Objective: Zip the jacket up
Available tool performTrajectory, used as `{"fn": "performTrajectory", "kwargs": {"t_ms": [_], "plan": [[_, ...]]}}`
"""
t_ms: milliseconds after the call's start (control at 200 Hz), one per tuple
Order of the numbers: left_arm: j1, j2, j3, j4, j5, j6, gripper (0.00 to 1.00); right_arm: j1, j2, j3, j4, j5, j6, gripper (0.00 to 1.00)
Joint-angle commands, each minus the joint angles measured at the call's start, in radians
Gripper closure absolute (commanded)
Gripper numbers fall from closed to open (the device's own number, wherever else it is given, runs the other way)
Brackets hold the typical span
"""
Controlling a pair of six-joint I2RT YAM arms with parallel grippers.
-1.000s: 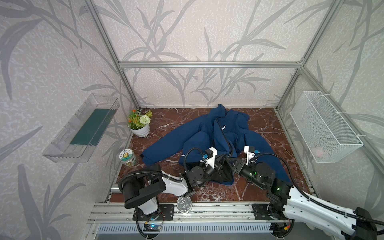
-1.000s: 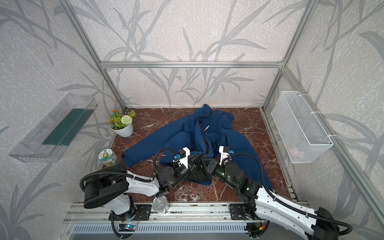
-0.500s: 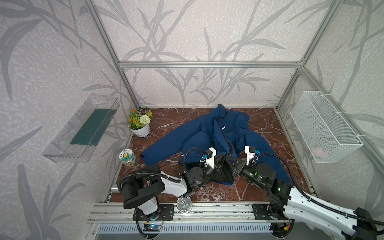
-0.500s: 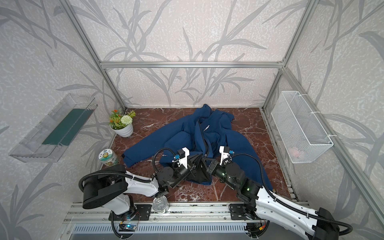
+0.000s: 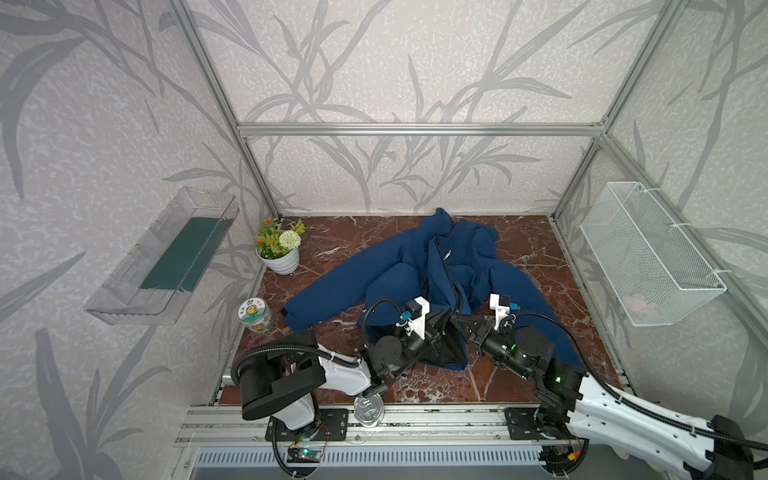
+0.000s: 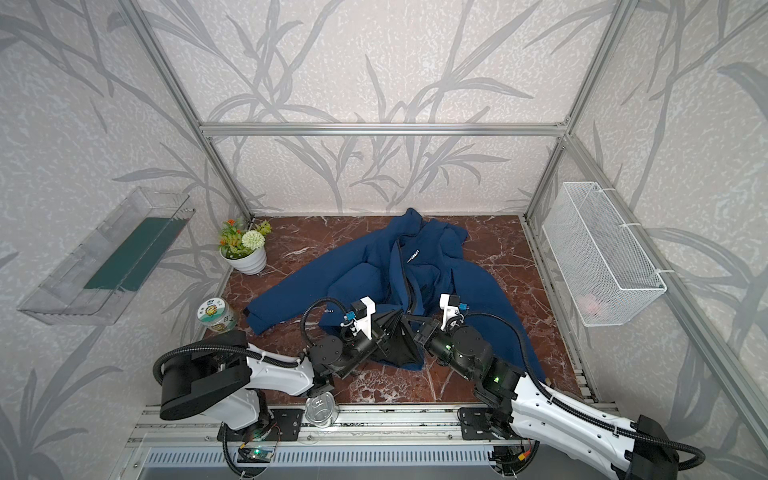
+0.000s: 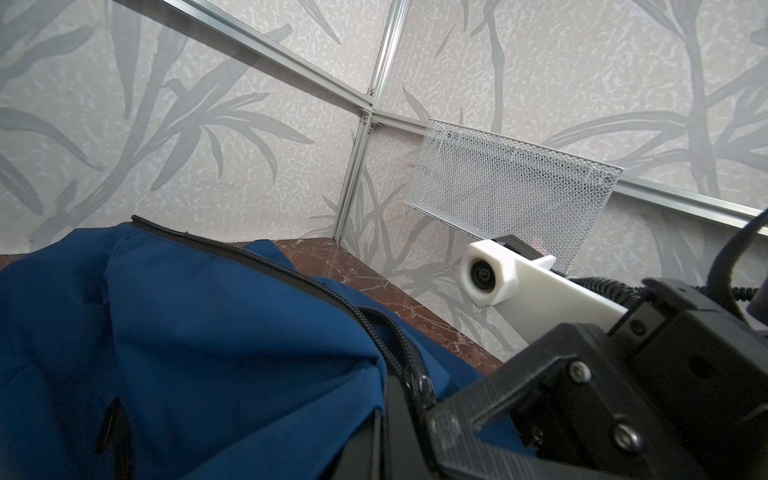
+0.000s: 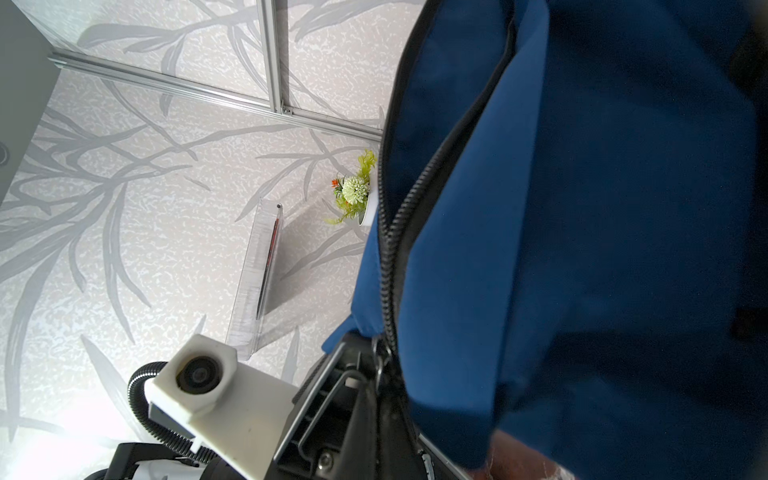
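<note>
The right tool has just closed on the zipper edge at the hem of the jacket, which lies spread on the surface right of the flower pot. The left tool stays clamped on the dark lining alongside. With both sides held, joining the zipper ends can likely begin. Arms and jacket otherwise sit as before.

Both top views are bright, evenly and softly lit, sharp, with faint shadows on the tabletop. In the right wrist view white glare blows out the lower left corner, and the jacket nearest the lens looks soft.
</note>
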Motion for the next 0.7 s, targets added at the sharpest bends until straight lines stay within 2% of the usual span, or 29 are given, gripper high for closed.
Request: {"fn": "performTrajectory", "kwargs": {"t_ms": [0,385,695], "plan": [[-0.004,-0.036,-0.04,0.015,-0.022,0.013,1.0,-0.028,-0.028,-0.007,0.093,0.074,0.055,1.0],[-0.018,-0.048,-0.058,0.015,-0.033,0.024,1.0,-0.053,0.002,0.015,0.13,0.064,0.092,1.0],[-0.022,-0.095,-0.111,0.013,-0.062,0.021,1.0,-0.205,0.08,0.055,0.209,-0.06,0.104,1.0]]}}
